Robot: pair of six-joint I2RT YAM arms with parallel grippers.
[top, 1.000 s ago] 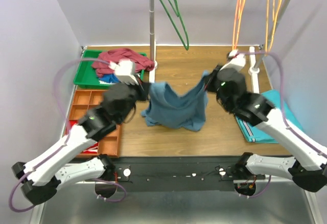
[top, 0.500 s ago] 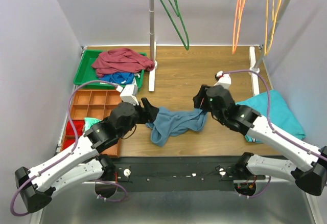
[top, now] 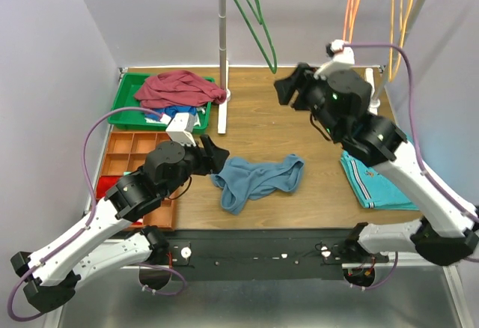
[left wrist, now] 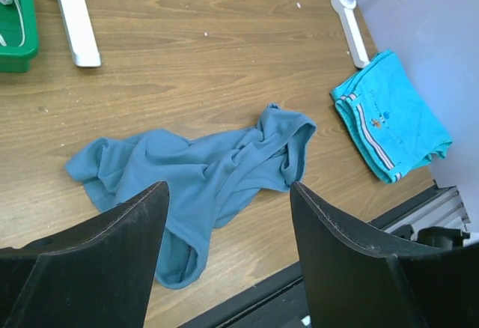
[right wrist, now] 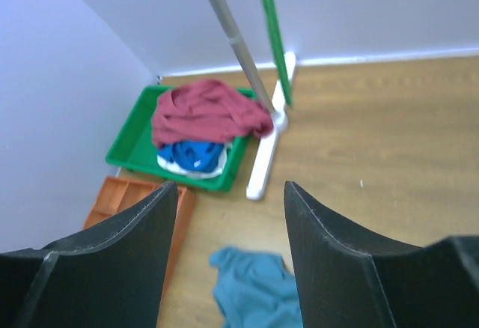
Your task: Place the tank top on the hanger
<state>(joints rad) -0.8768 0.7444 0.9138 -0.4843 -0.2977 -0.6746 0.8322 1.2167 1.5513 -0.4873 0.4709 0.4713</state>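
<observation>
Slate-blue tank top point(top: 258, 180) lies crumpled on the wooden table point(top: 262, 114), near its middle and toward the near edge, one end bunched at the left and a strap loop curling at the right. It is not yet on the hanger.

The left gripper point(left wrist: 227, 189) hangs over the garment's left end with its jaws spread wide and nothing between them. In its wrist view the cloth shows in the gap between the two dark fingers point(left wrist: 112, 253).

The right gripper point(right wrist: 228, 187) is raised well clear of the top, over the far right part of the table. It is likewise spread and empty, and it faces left toward the upright pole point(top: 222, 43).

The thin dark-green hanger point(right wrist: 273, 36) hangs at the far side, just right of that pole — well apart from the tank top. An orange hanger point(top: 348, 21) and a yellow hanger point(top: 400, 21) hang farther right.

At far left a maroon garment point(top: 179, 88) is heaped in a green tray point(top: 123, 111), over something bright blue point(right wrist: 191, 152). An orange divided tray point(top: 131, 148) sits just nearer, beside the left arm. A folded teal cloth point(top: 374, 186) with striped trim rests at the right edge — partly under the right arm in the top view.
</observation>
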